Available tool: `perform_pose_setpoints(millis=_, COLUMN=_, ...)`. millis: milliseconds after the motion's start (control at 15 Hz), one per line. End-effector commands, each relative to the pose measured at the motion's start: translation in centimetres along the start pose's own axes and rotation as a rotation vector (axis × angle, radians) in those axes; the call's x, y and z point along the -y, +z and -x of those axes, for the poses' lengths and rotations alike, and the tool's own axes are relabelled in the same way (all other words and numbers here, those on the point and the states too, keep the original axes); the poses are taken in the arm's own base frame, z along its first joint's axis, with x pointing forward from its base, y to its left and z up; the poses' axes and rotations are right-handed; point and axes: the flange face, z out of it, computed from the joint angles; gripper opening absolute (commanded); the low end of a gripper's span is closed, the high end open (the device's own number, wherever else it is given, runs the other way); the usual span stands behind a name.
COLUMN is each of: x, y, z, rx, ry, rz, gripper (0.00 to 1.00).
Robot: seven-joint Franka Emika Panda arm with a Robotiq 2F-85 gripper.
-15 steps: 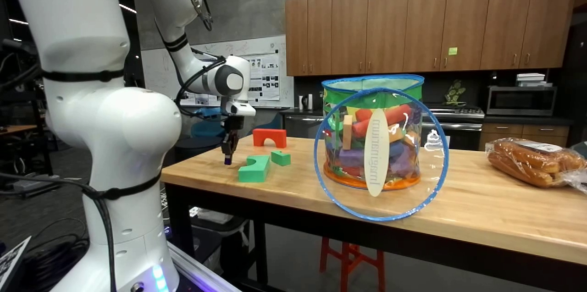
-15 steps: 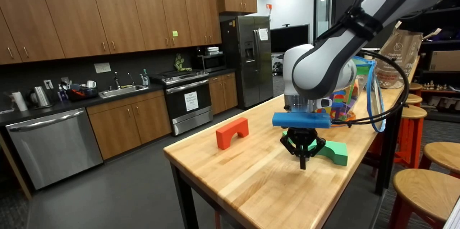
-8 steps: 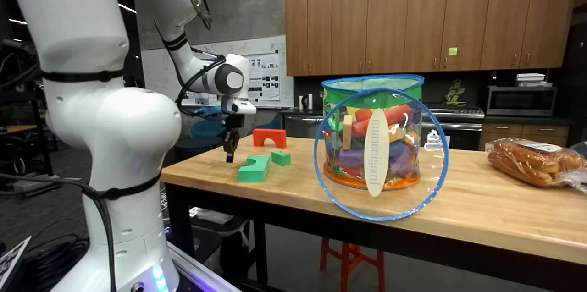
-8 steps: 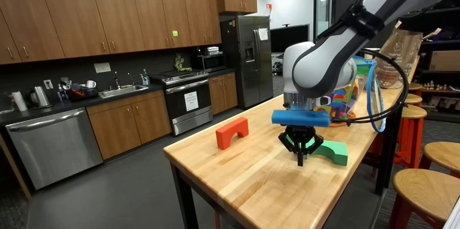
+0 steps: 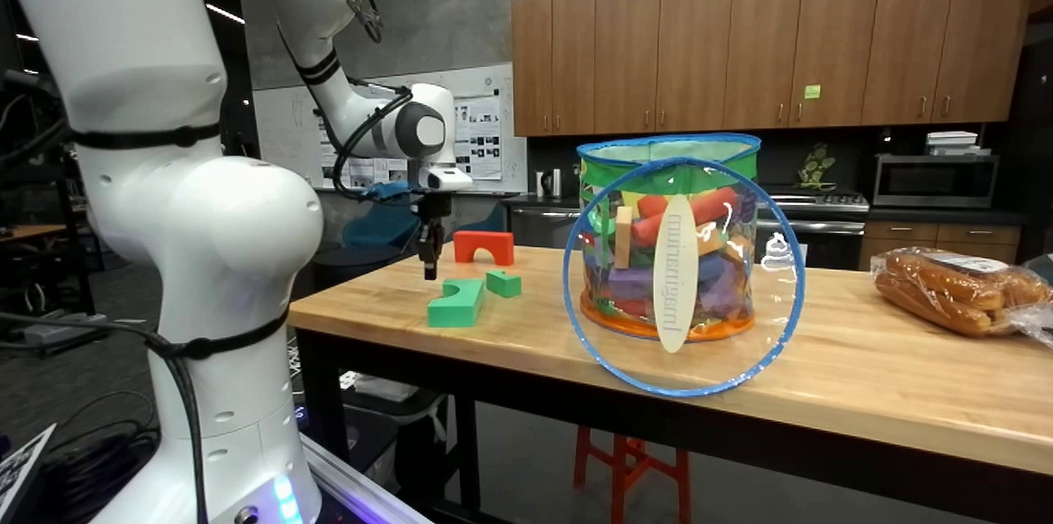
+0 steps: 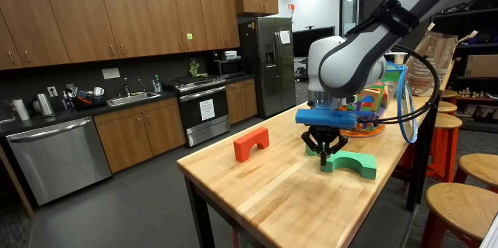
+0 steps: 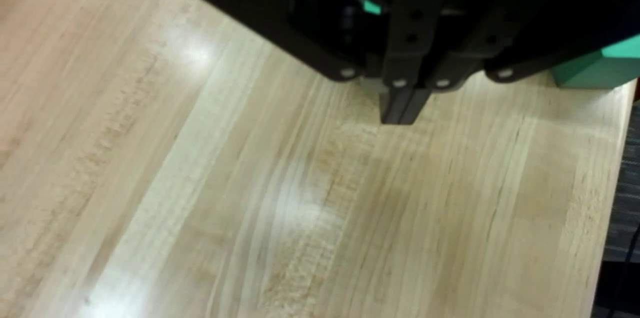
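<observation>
Hovering end effector (image 7: pixel 398 116): fingers pressed together, nothing between them; tips look just off the worktop (image 6: pixel 272 197), exact gap unclear.
Green arch block (image 5: pixel 456 312): lying flat, cutout facing sideways, right beside the fingers and close to the worktop's long edge.
Green arch, risk: a low sideways move could clip its end and spin it, or nudge it over the edge. Cause: joined tips poke rather than grip.
Small green block (image 5: pixel 503 285): near the arch; a shoved arch could bump it. Partly masked by the end effector in an exterior view, so easily misjudged.
Red arch block (image 6: pixel 249 139): upright on two narrow feet, well apart from the fingers; a low sweep that way could topple it.
Worktop surface: descending further with joined fingers could jam the tips against it; glare in the wrist view makes height hard to read.
Clear bag (image 5: pixel 605 176): well apart, its round lid (image 5: pixel 676 261) leaning at one side; brushing that lid could drag the bag off its spot.
</observation>
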Motion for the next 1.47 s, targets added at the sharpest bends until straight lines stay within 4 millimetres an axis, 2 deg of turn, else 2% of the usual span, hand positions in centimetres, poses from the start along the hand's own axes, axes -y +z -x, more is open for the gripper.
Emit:
perform_pose_setpoints(millis=0, x=0.1, y=-1.2, z=-1.7, rx=-0.032, ry=0.006, rz=-0.014, gripper=0.00)
perform_pose_setpoints(millis=400, x=0.5, y=-1.4, z=-2.8, rx=-0.039, ry=0.011, rz=-0.014, gripper=0.00)
perform_pose_setpoints(millis=1400, x=0.1, y=1.1, z=-0.9, rx=0.008, ry=-0.005, rz=0.017, gripper=0.00)
